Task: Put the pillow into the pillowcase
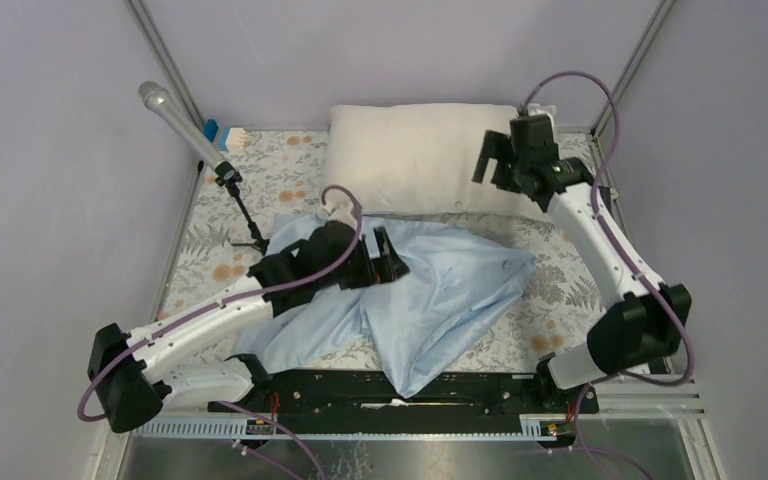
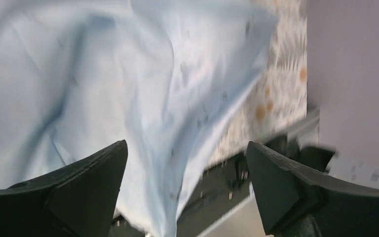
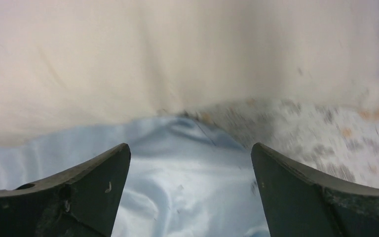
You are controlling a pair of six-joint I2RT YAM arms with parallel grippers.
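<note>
The cream pillow (image 1: 415, 160) lies at the back of the table; it fills the top of the right wrist view (image 3: 177, 54). The light-blue pillowcase (image 1: 440, 290) lies crumpled in the middle, its near corner hanging over the front rail. It also shows in the left wrist view (image 2: 103, 84) and the right wrist view (image 3: 177, 182). My left gripper (image 1: 390, 258) is open and empty well above the pillowcase's middle. My right gripper (image 1: 490, 160) is open and empty, held above the pillow's right end (image 3: 190, 153).
A floral table cloth (image 1: 210, 250) covers the table. A microphone on a small stand (image 1: 185, 125) stands at the back left, with blue and wooden blocks (image 1: 225, 135) behind it. A black rail (image 1: 400, 395) runs along the front edge. Grey walls enclose the space.
</note>
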